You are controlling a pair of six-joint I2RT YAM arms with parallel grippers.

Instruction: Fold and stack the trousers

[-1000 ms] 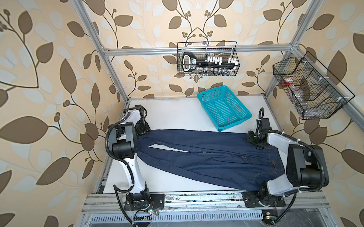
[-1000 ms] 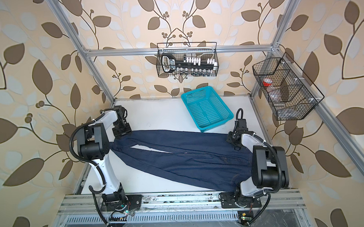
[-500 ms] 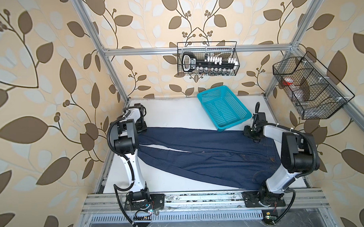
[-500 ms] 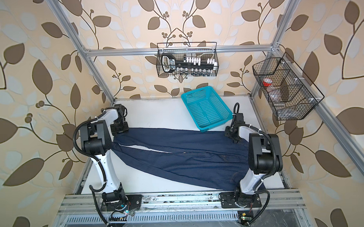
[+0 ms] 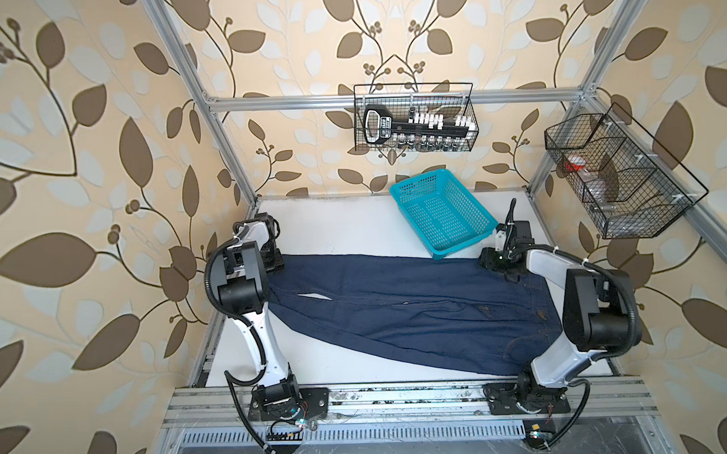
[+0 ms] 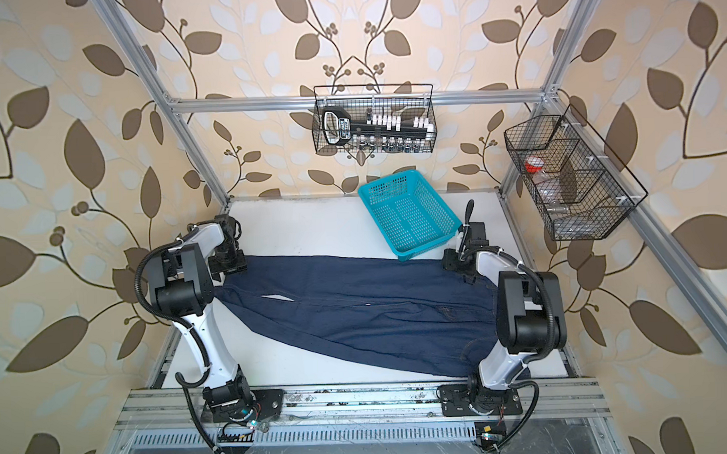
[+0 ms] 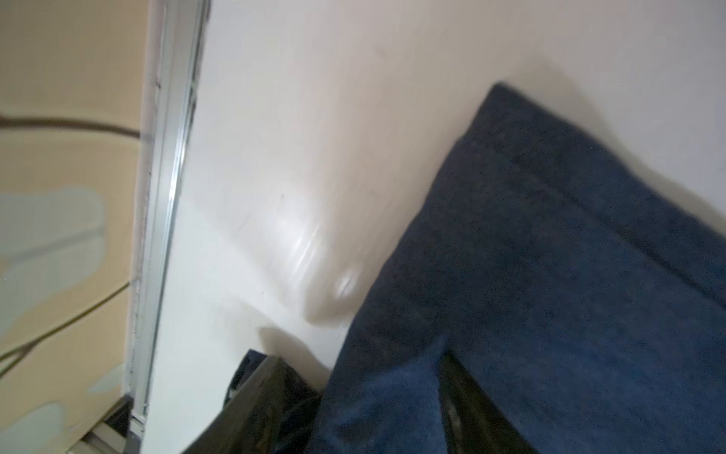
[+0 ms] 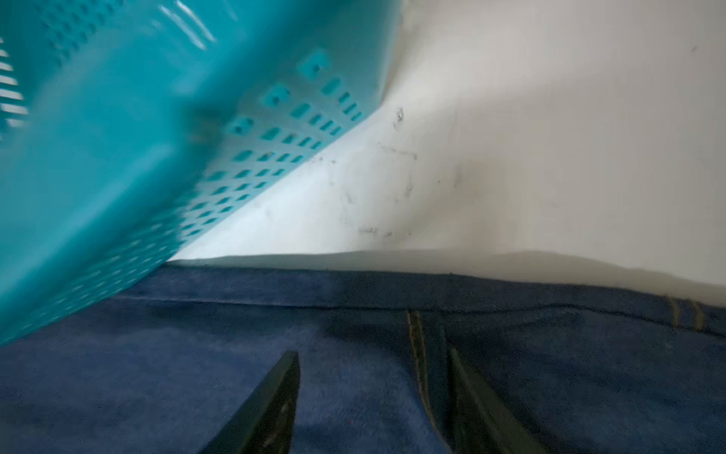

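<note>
Since before, the right gripper (image 8: 373,353) has crept back toward the basket (image 5: 440,217), jaws parted, empty, over the waist. Trousers (image 5: 398,310) lie lengthwise across the table (image 5: 332,221), hems at the left gripper (image 7: 359,365), parted around a fold, grip unclear.

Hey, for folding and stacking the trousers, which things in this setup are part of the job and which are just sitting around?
Part of the job: trousers, spread out flat; left gripper, at the leg ends; right gripper, at the waistband.

Lying about: turquoise basket; wire basket on the back wall; wire basket on the side wall.
</note>
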